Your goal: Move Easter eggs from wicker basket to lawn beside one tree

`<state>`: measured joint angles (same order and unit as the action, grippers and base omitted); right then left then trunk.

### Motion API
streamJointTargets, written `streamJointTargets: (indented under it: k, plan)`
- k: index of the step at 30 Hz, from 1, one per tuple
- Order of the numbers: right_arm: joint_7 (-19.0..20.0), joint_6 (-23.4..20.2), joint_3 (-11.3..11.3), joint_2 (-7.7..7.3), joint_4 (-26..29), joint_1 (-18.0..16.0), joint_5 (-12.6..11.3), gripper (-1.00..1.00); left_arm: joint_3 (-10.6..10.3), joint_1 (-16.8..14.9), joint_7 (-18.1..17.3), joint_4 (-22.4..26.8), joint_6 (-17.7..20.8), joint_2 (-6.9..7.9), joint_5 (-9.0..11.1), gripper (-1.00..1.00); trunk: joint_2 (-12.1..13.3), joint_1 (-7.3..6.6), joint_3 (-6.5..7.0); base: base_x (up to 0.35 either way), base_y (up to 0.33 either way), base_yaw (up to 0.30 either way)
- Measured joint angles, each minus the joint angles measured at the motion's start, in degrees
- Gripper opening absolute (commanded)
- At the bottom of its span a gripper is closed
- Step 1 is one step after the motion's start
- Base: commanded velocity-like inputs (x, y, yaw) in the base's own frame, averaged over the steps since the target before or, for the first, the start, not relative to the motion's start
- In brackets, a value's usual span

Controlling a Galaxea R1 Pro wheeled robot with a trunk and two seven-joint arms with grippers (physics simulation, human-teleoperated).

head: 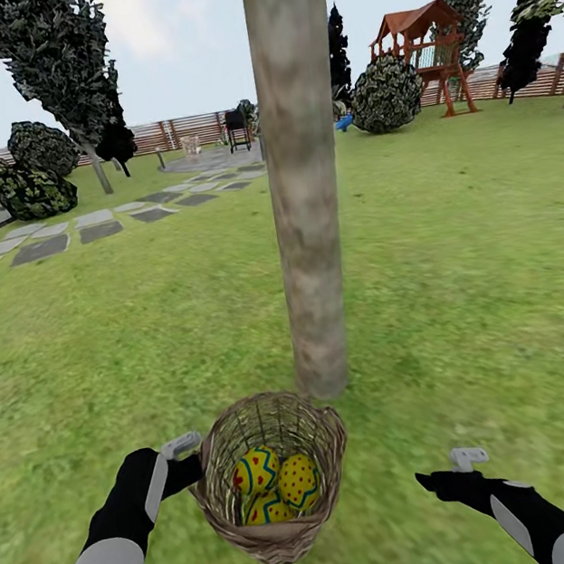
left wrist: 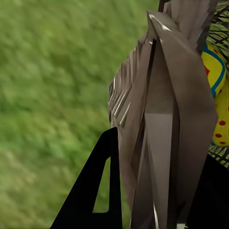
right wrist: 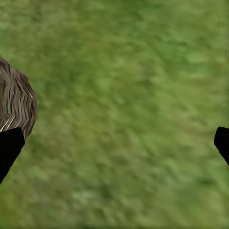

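1. GARDEN, mid-task: I've got the wicker basket [head: 273, 476] gripped at its rim by the left gripper [head: 192, 469], just in front of the tree [head: 308, 176] base. Whether it's lifted clear of the lawn [head: 467, 288] or resting on it, I can't tell.
2. Left wrist cam: the basket wall [left wrist: 162, 119] sits between the dark fingers [left wrist: 93, 191], so I read that tool as clamped on the rim. One finger outside the weave, the other partly hidden behind it.
3. All three Easter eggs [head: 277, 485] are in the basket bottom, bunched and touching: yellow w/ red dots, zigzag bands. Two eggs show past the rim at the left wrist [left wrist: 215, 71].
4. Why hold the rim? My guess: carrying the lot to the trunk beats three separate trips, & the grip steadies the basket for picking.
5. Right gripper [head: 443, 473] hovers over bare grass, well apart from the basket on the far side. Its wrist cam shows finger tips [right wrist: 9, 148] wide apart, nothing between them but grass; basket edge [right wrist: 16, 102] at frame margin. So: released, free for egg work.
6. Progress, as I judge it: no egg on the lawn yet. Next calls for the right arm to reach into the basket; risk is tight clearance inside & eggs rolling.
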<state>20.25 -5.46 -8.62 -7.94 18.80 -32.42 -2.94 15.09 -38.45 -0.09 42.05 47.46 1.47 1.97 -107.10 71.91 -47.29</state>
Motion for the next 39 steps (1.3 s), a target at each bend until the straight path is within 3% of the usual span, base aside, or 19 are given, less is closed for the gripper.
streamJointTargets:
  k: [39]
  plan:
    - [-0.04, 0.05, -0.04, -0.2, 0.09, 0.0, 0.0, 1.0, 0.01, 0.0, 0.0, 0.07, 0.09, 0.04, -0.04, -1.0, -15.64, 8.57, -7.0, 0.0, 0.0, 0.0]
